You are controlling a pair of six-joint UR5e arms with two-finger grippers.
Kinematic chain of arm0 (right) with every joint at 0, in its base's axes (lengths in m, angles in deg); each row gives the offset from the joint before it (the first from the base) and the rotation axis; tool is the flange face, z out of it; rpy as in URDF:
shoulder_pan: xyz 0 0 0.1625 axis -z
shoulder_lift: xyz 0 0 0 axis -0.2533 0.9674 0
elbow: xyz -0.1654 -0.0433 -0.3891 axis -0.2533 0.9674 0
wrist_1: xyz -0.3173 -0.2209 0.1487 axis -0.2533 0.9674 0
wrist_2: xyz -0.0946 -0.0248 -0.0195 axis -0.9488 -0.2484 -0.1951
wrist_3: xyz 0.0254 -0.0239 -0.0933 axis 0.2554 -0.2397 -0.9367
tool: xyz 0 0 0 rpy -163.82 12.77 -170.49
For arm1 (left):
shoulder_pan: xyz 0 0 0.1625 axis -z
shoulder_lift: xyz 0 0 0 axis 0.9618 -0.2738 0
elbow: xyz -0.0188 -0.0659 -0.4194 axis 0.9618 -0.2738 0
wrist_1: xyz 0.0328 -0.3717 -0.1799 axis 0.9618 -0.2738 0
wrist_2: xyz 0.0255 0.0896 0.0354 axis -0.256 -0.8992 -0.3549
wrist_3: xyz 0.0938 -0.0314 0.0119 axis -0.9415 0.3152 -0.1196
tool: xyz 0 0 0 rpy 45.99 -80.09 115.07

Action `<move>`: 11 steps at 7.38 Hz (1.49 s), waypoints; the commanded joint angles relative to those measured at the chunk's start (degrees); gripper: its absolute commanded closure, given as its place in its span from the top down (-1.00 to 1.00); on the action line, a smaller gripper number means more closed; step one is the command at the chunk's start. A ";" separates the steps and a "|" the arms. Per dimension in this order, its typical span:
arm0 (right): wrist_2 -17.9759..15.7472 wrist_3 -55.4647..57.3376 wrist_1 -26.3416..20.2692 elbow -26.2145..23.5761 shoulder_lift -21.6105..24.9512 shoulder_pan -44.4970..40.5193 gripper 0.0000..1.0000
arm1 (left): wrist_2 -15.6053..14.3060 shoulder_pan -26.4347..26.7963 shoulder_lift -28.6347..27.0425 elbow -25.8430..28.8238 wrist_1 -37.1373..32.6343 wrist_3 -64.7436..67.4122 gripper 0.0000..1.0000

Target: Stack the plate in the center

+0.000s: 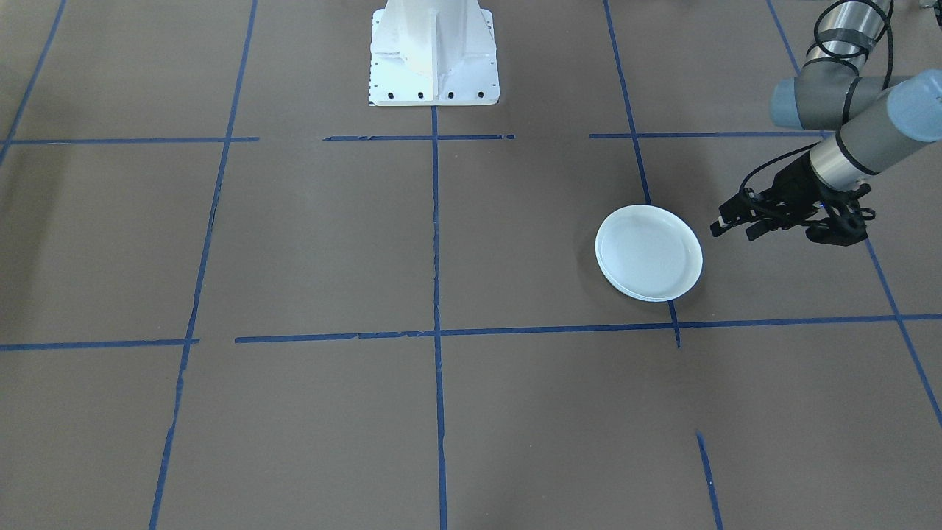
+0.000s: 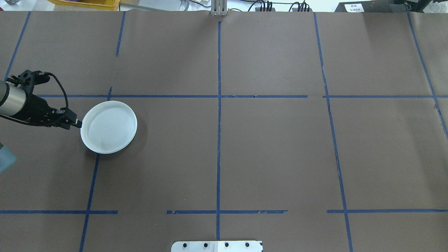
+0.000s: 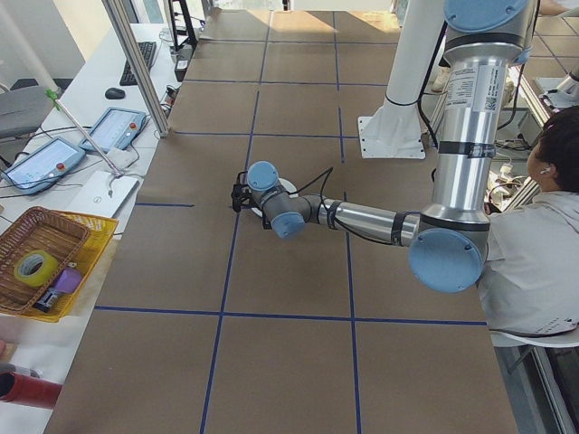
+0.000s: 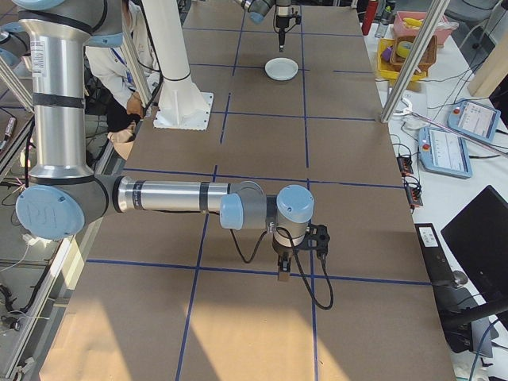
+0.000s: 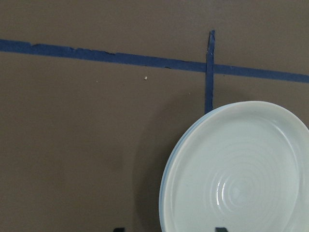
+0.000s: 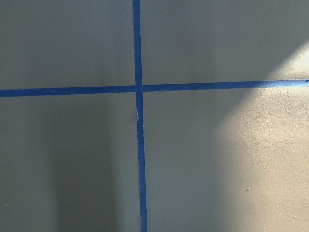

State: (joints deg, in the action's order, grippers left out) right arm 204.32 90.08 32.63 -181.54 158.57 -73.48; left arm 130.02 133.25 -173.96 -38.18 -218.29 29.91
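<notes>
One stack of plates, ringed plate on top, on brown worktop over blue tape line | left claw beside rim, slightly parted, empty | right claw: state indiscernible | no legible writing

the table is covered in matte brown paper crossed by a grid of dark blue tape lines, frayed in places. at left of the overhead frame sits a stack of plates, glossy white to very pale blue; the wrist view shows faint concentric rings on the top plate and a bluer edge beneath. the left gripper is black, on a silver and grey arm with pale-blue joint caps. the robot base is white.
</notes>
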 commanded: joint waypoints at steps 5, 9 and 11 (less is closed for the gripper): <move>-0.09 0.02 0.02 0.00 0.00 0.00 1.00 | -2.71 21.85 2.09 -0.85 34.79 -52.30 1.00; 0.00 -0.07 0.02 0.00 0.00 0.00 1.00 | -2.11 30.32 5.07 -1.29 42.87 -64.43 1.00; 0.00 0.01 0.02 0.00 0.00 0.00 1.00 | -2.54 30.51 5.87 -1.20 42.69 -63.83 1.00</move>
State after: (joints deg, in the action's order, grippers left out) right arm 204.28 90.04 32.65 -181.54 158.56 -73.50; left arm 127.60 163.46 -168.69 -39.40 -175.70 -34.04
